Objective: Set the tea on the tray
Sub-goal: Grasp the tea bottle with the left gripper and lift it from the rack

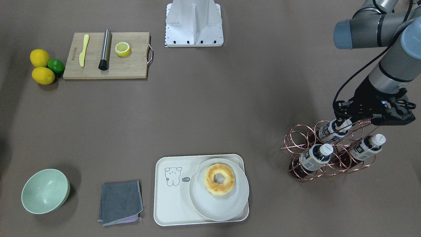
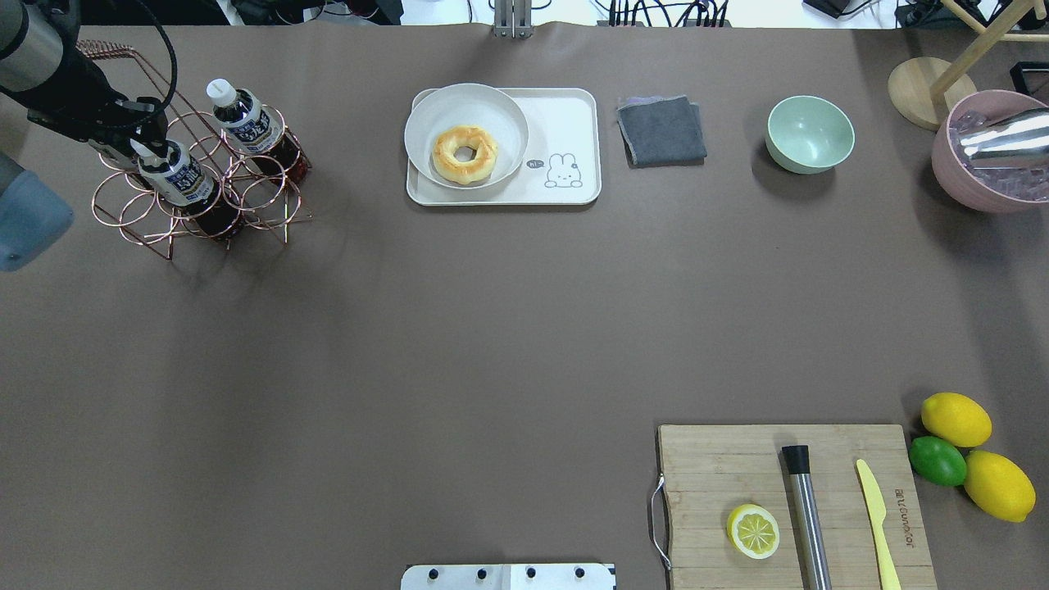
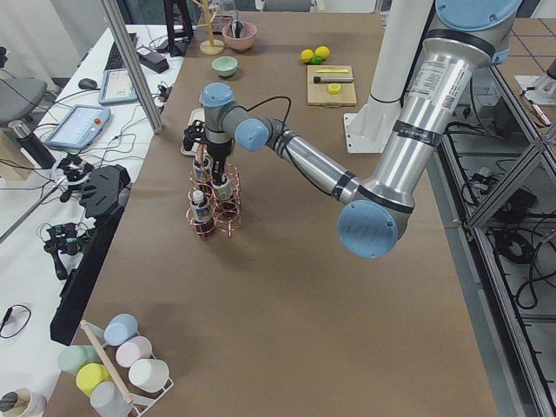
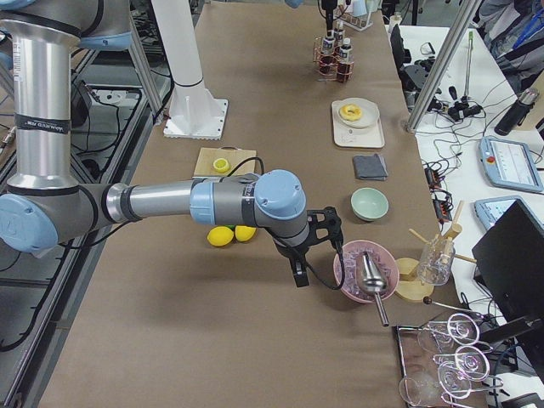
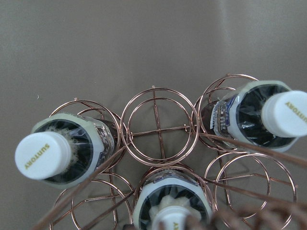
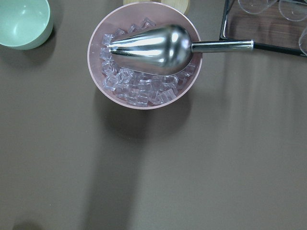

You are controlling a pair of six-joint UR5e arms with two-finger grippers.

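Nearest lens: small clear white-capped bottle of dark tea (image 5: 171, 213), seated in copper wire rack (image 5: 157, 130) beside two alike. Left gripper (image 1: 344, 121) at its cap, likely for lifting; half open, closing. Cream bear-printed rectangular tray (image 1: 171, 204) well apart. Right gripper (image 4: 298, 274) idle, fully open.

Tea bottles (image 1: 315, 157): clear glossy plastic. Rack (image 1: 342, 155): shiny copper-toned wire. Tray (image 1: 171, 200): matt, probably plastic. Cloth (image 1: 120, 201): grey fabric.
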